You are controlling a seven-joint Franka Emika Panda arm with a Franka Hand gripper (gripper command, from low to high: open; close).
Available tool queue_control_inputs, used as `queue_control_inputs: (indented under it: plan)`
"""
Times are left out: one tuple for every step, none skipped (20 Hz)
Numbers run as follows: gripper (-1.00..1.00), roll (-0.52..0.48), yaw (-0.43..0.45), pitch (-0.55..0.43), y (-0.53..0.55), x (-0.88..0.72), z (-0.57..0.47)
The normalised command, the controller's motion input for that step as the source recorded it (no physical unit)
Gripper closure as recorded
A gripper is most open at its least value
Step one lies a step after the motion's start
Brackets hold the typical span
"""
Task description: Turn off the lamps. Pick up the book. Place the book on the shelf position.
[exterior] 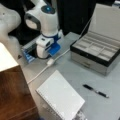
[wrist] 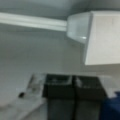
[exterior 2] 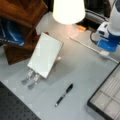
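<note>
The gripper (wrist: 73,82), fingers pressed together and empty, hangs just beside the lamp switch (exterior: 50,62), with the book (exterior: 60,98) lying flat well apart, its long axis slanting away.

I see a pale grey worktop (exterior: 75,70) filling both front views. Behind it, at the top of a front view, the backdrop (exterior: 72,15) is dark. A lit lampshade (exterior 2: 68,11) glows at top centre, and black perforated board (exterior 2: 12,107) fills the lower left corner.
</note>
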Motion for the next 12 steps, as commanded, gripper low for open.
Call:
queue_control_inputs:
  plan:
    - [1.00, 0.121, 0.056, -0.421, -0.27, -0.56, -0.41]
    - [1.00, 0.123, 0.059, -0.426, -0.27, -0.57, -0.42]
    - [1.00, 0.123, 0.058, -0.431, -0.27, -0.59, -0.43]
    - [1.00, 0.121, 0.056, -0.440, -0.27, -0.60, -0.44]
    - [1.00, 0.123, 0.056, -0.450, -0.27, -0.61, -0.47]
    - [1.00, 0.125, 0.058, -0.460, -0.28, -0.62, -0.48]
    - [1.00, 0.128, 0.067, -0.464, -0.29, -0.62, -0.48]
    - [1.00, 0.135, 0.096, -0.465, -0.30, -0.62, -0.49]
    - [1.00, 0.126, 0.130, -0.469, -0.31, -0.63, -0.49]
    - [1.00, 0.130, 0.143, -0.471, -0.33, -0.64, -0.49]
    - [1.00, 0.130, 0.143, -0.472, -0.35, -0.65, -0.48]
    - [1.00, 0.129, 0.135, -0.472, -0.36, -0.65, -0.46]
